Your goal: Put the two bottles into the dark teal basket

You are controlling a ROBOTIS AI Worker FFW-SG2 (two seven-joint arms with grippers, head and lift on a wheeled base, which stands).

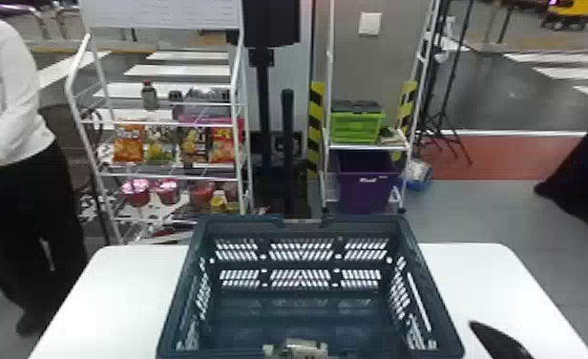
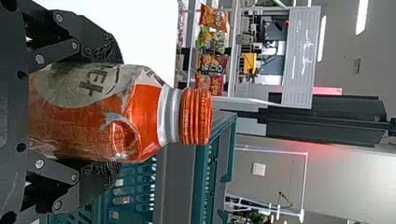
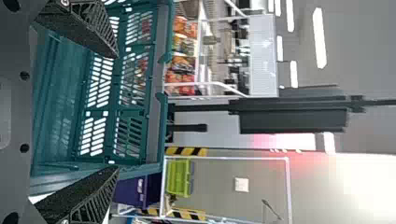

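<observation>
The dark teal basket [image 1: 302, 224] stands on the white table. A pale object [image 1: 300, 348] shows at its near side, cut off by the bottom edge; I cannot tell whether it is a bottle. In the left wrist view my left gripper [image 2: 119, 116] is shut on an upright orange bottle [image 2: 140, 112] with an orange cap, beside the basket [image 2: 201, 186]. Part of my right gripper [image 1: 500, 339] shows in the head view at the lower right, past the basket's right wall. In the right wrist view the right gripper [image 3: 116, 112] is open, nothing between its fingers, with the basket [image 3: 156, 126] beyond.
Bare white tabletop [image 1: 126, 286] lies left of the basket, with more [image 1: 479, 277] on the right. Behind the table stand a snack rack [image 1: 164, 176] and a second white rack [image 1: 369, 147] holding a green crate [image 1: 355, 126] and a purple bin [image 1: 367, 191].
</observation>
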